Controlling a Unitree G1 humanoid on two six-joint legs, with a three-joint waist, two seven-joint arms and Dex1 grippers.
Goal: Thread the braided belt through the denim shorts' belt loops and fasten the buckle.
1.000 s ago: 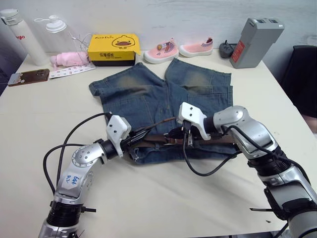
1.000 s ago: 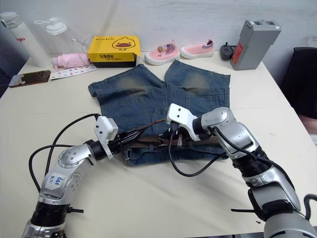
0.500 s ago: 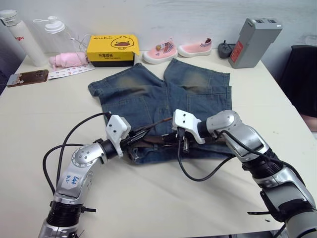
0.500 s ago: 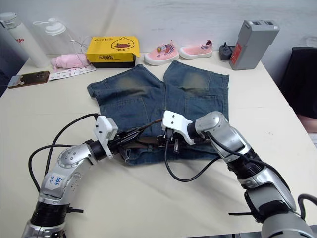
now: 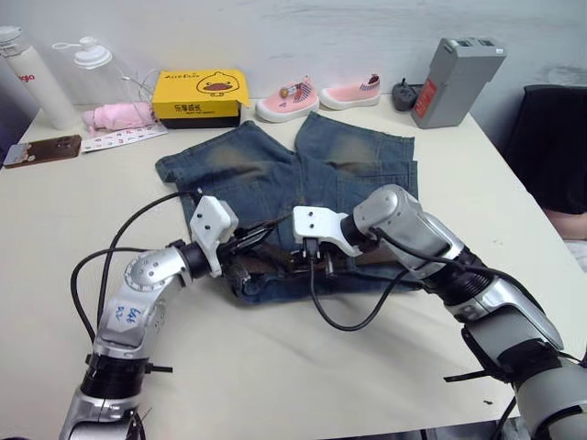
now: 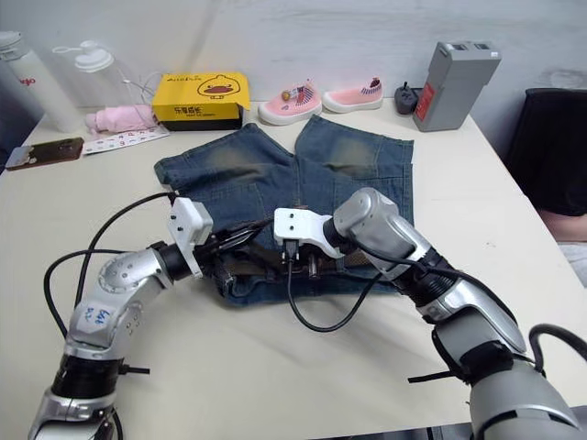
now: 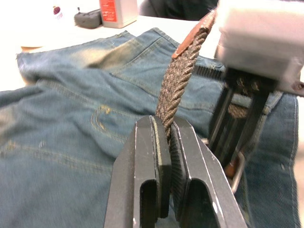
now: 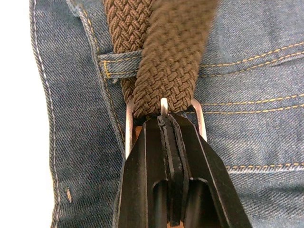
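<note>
Change: my right tool (image 8: 171,124) has slid left along the waistband to the buckle (image 8: 164,123), closed there.
Left tool (image 7: 164,142): clamps the braided belt (image 7: 183,71).
Meaning: fastening begins.

the two eye views sit up high on the head and look forward and down over the whole tabletop (image 5: 275,367), side by side so they share pretty much the same scene, just slightly offset. the left wrist view is super close in, looking along the left claw (image 7: 167,156) and out over the denim shorts (image 7: 71,118) toward the tabletop's far edge. the right wrist view is just as tight, facing straight down on the waistband where the braided belt (image 8: 161,57) meets the buckle (image 8: 164,111). both wrist views catch that same waistband patch.
</note>
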